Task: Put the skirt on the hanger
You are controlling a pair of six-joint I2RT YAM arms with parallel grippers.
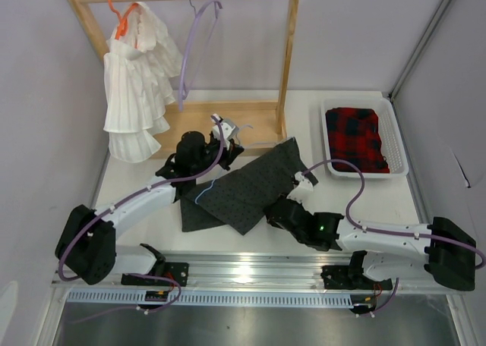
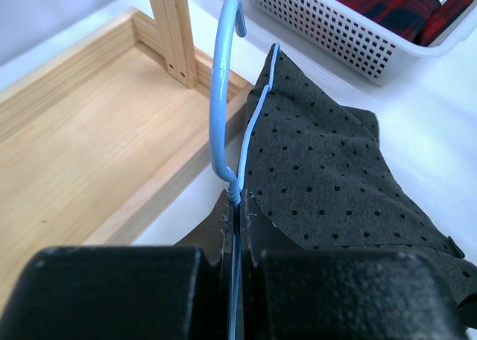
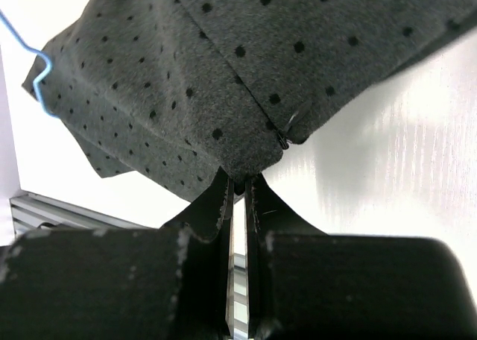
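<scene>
Note: your left gripper (image 2: pixel 236 206) is clenched on the light-blue wire hanger (image 2: pixel 221 94) just below its hook. The hook points toward the wooden rack base (image 2: pixel 89 131) at the far edge of the table (image 1: pixel 129 183). Part of the hanger's triangle is hidden by the skirt (image 1: pixel 243 187), with both thin blue shoulder wires in view. Your right gripper (image 3: pixel 238 187) is pinched onto a corner of the skirt, which lies rumpled mid-table; that corner is off the surface.
</scene>
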